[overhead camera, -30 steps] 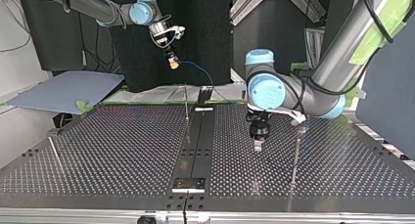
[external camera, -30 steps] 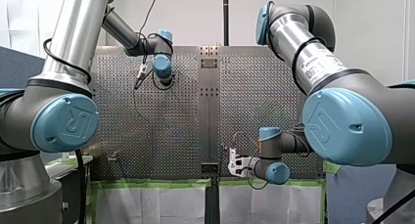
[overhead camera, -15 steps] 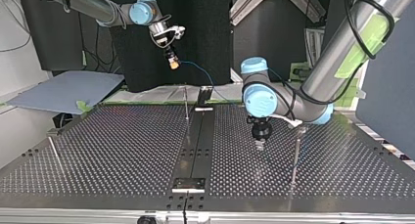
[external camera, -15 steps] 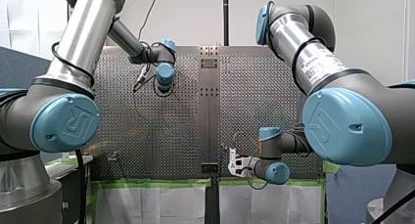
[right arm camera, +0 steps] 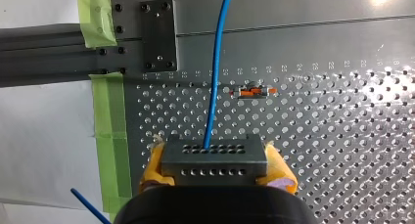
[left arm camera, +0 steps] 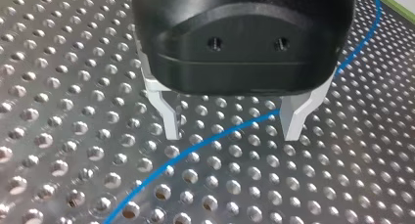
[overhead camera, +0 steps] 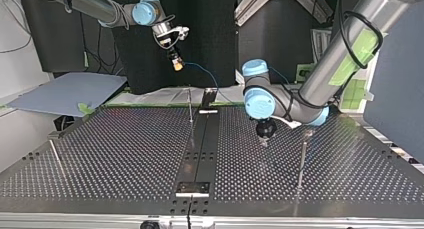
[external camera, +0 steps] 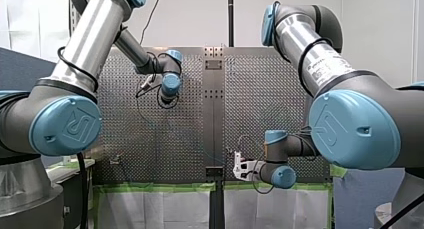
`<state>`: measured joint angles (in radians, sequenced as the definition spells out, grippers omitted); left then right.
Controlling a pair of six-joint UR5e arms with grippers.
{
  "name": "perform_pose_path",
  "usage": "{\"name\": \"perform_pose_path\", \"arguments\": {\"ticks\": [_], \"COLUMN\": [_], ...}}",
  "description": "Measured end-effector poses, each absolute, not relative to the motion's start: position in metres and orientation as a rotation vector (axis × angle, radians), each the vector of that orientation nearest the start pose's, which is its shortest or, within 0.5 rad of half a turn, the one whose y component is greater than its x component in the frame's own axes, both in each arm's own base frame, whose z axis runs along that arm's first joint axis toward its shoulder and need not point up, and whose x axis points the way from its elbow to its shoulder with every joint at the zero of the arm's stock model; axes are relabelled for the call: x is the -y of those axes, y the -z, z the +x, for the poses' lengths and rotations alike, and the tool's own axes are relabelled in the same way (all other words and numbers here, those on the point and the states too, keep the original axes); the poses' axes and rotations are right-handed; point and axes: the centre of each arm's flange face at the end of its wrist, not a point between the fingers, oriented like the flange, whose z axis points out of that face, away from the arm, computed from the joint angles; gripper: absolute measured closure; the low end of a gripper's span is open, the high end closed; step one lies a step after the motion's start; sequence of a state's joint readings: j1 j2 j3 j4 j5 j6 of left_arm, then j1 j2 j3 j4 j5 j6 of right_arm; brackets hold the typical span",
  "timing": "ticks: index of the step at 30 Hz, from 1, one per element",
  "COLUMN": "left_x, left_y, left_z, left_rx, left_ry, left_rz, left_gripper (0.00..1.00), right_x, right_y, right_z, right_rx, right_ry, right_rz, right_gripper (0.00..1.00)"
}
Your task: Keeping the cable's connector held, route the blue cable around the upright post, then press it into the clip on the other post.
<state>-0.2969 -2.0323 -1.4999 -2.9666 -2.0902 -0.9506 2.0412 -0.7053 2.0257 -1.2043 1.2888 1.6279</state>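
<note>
Two tools and one cable. My left tool (left arm camera: 234, 122) hangs low over the perforated surface (left arm camera: 58, 87). Its two metal fingers (left arm camera: 171, 117) are spread wide and grip nothing. The blue cable (left arm camera: 195, 148) lies along the surface between them and passes close by one finger.

My right tool (right arm camera: 215, 168) has its two yellow pads (right arm camera: 152, 168) closed on one grey connector (right arm camera: 214, 158), and the cable rises out of that block. In the top view this tool is held in the air past the surface's far edge, at the view's left.

Three thin posts stand on the surface in the top view:
- middle post (overhead camera: 190, 105), by the centre strip
- right post (overhead camera: 302, 159), near my left tool
- left post (overhead camera: 55, 156), at the view's left edge

One small orange-and-metal clip (right arm camera: 252, 92) shows ahead of my right tool, just beside the cable.
</note>
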Motion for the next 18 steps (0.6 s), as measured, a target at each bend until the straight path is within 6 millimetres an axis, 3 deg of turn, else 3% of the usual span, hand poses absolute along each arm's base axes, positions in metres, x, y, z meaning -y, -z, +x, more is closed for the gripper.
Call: {"name": "perform_pose_path", "arguments": {"ticks": [9,18], "left_x": [0.259,0.264], "left_y": [-0.270,-0.215], "left_z": [0.566,0.568], "left_rx": [-1.762,-1.835], "left_ry": [-0.715,-0.780], "left_rz": [0.459,0.521], "left_gripper": [0.00,0.00], "right_x": [0.376,0.376], "right_y": [0.052,0.052], "right_z": [0.372,0.372], "right_rx": [-1.215,-1.215], "right_ry": [2.322,2.322], "right_rz": [-2.497,-2.497], "right_gripper": [1.00,1.00]}}
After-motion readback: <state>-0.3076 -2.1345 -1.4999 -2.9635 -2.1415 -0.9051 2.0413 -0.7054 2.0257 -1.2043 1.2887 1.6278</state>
